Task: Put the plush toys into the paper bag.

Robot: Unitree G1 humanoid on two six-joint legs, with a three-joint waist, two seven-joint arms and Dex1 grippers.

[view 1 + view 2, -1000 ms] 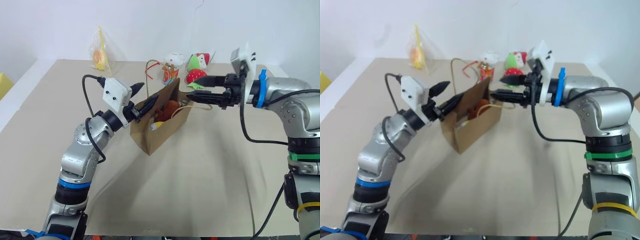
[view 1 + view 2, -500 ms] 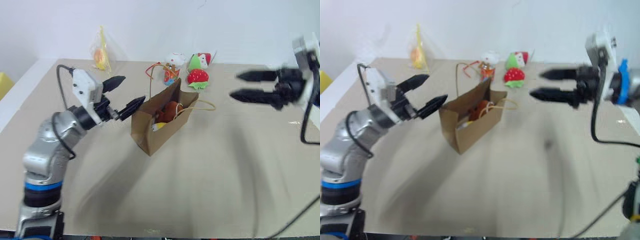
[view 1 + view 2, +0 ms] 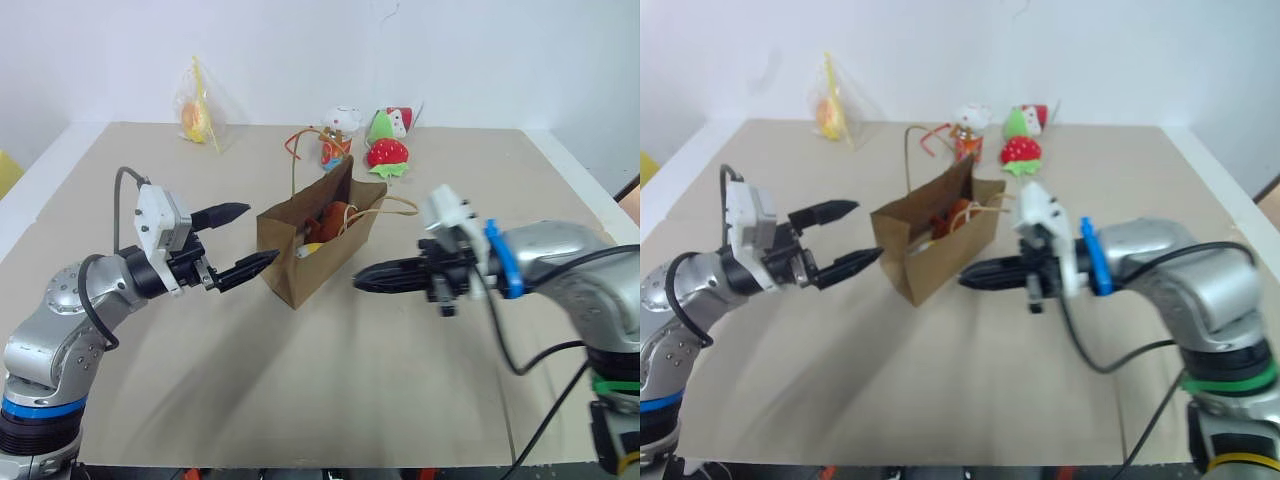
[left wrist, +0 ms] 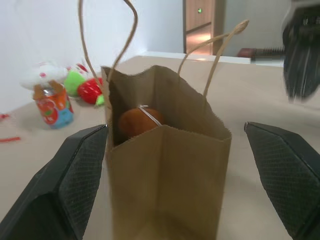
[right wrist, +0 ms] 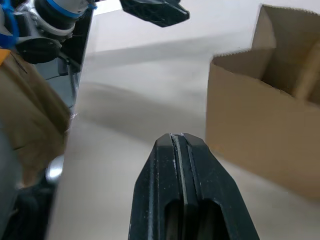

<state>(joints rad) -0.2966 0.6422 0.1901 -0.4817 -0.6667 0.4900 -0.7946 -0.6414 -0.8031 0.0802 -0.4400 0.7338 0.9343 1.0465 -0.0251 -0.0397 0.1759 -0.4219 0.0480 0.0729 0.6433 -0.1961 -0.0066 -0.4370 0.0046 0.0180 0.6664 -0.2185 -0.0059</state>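
A clear plastic bag (image 3: 200, 108) with yellow-orange contents stands at the upper left of the head view, at the far edge of the tan table (image 3: 300, 400). Near the top centre, a white-topped orange-and-blue cup-shaped toy (image 3: 338, 140) sits beside a red strawberry plush (image 3: 388, 155), with a green, red and white plush (image 3: 396, 122) just behind it.

Beige table (image 3: 400, 400) against a plain white wall (image 3: 480, 50), wooden door (image 4: 199, 20) beyond
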